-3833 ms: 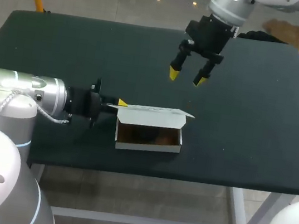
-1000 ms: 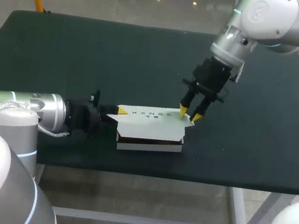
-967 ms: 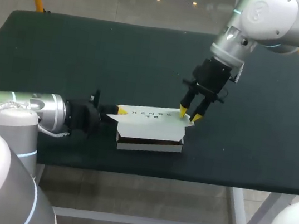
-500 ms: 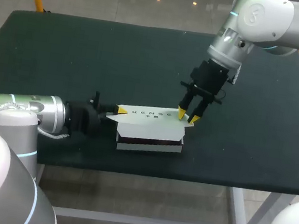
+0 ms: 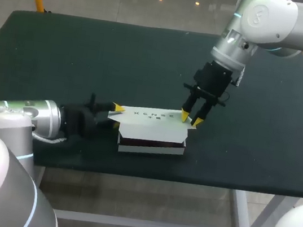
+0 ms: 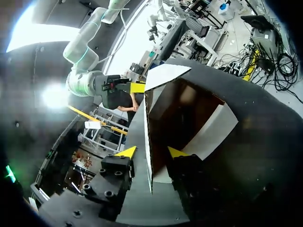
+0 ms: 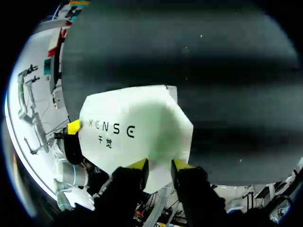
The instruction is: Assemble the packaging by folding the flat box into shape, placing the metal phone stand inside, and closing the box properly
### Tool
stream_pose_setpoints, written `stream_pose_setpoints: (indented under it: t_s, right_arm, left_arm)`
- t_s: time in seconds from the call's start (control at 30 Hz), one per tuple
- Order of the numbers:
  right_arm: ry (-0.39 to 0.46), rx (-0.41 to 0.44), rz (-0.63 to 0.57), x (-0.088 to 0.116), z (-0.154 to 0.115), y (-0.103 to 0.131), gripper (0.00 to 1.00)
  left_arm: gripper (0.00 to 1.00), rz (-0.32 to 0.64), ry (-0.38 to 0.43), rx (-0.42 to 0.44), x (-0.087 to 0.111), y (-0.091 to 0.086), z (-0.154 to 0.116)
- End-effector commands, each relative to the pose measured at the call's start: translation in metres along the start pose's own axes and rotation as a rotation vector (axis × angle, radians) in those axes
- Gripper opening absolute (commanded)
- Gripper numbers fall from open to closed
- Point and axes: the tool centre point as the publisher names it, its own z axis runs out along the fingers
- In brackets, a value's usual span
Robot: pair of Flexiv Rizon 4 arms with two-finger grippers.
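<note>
White cardboard box (image 5: 152,128) on dark surface (image 5: 64,49), lid (image 7: 132,132) nearly down. R pincer (image 5: 191,119) slightly parted, tips on lid corner. L pincer (image 6: 151,152) released, straddling lid's left edge.

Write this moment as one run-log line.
stage: closing | box: lid nearly down, gap showing | left gripper: open, panel edge between jaws | right gripper: on lid's right end

Right tool (image 5: 191,118) down on lid (image 5: 150,120), left arm (image 5: 22,120) farther back.
</note>
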Motion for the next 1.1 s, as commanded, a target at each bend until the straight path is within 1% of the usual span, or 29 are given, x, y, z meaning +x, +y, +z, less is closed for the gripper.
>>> stream_pose_setpoints:
  t_s: [0.03,0.3,0.37,0.47,0.53,0.57,0.6,0.63,0.67,0.7,0.77,0.8,0.83,0.93,0.97,1.0,1.1]
  right_arm:
    - [0.001,0.000,-0.003,0.000,0.001,0.000,0.36]
    - [0.000,-0.003,-0.007,0.001,0.001,-0.001,0.36]
    - [0.000,-0.004,-0.008,0.001,0.001,-0.001,0.36]
    - [0.003,-0.006,-0.009,0.001,0.001,-0.001,0.36]
    - [0.002,-0.008,-0.010,0.002,0.001,-0.001,0.36]
    - [0.002,-0.009,-0.011,0.002,0.001,-0.002,0.36]
    - [0.002,-0.010,-0.012,0.002,0.001,-0.002,0.37]
    - [0.001,-0.011,-0.012,0.002,0.001,-0.002,0.37]
    - [0.001,-0.012,-0.012,0.002,0.001,-0.002,0.37]
    - [0.000,-0.013,-0.012,0.002,0.001,-0.002,0.37]
    - [-0.001,-0.015,-0.012,0.003,0.001,-0.003,0.37]
    - [-0.001,-0.016,-0.012,0.003,0.001,-0.003,0.37]
    - [-0.001,-0.016,-0.012,0.003,0.001,-0.003,0.38]
    - [-0.002,-0.018,-0.013,0.003,0.002,-0.003,0.38]
    - [-0.002,-0.019,-0.013,0.003,0.002,-0.003,0.38]
    - [-0.002,-0.021,-0.013,0.004,0.002,-0.004,0.38]
    - [-0.001,-0.025,-0.012,0.003,0.002,-0.004,0.40]
  left_arm:
    - [0.41,0.002,-0.022,-0.014,0.002,-0.005,-0.012]
    - [0.43,-0.001,-0.033,-0.050,-0.001,-0.007,-0.031]
    - [0.42,-0.011,-0.024,-0.071,-0.002,-0.008,-0.038]
    - [0.44,-0.033,-0.003,-0.088,-0.006,-0.009,-0.048]
    - [0.45,-0.069,0.020,-0.079,-0.011,-0.009,-0.057]
    - [0.47,-0.077,0.029,-0.091,-0.014,-0.009,-0.062]
    - [0.52,-0.094,0.051,-0.078,-0.017,-0.009,-0.066]
    - [0.73,-0.112,0.075,-0.083,-0.020,-0.009,-0.069]
    - [0.88,-0.111,0.069,-0.104,-0.021,-0.009,-0.072]
    - [1.00,-0.129,0.075,-0.114,-0.026,-0.008,-0.076]
    - [1.00,-0.160,0.104,-0.127,-0.032,-0.009,-0.081]
    - [1.00,-0.173,0.134,-0.128,-0.035,-0.009,-0.083]
    - [1.00,-0.199,0.180,-0.142,-0.036,-0.008,-0.084]
    - [1.00,-0.297,0.295,-0.251,-0.041,-0.002,-0.084]
    - [1.00,-0.308,0.328,-0.290,-0.042,-0.001,-0.084]
    - [1.00,-0.303,0.344,-0.349,-0.043,0.000,-0.085]
    - [1.00,-0.303,0.344,-0.349,-0.043,0.000,-0.085]
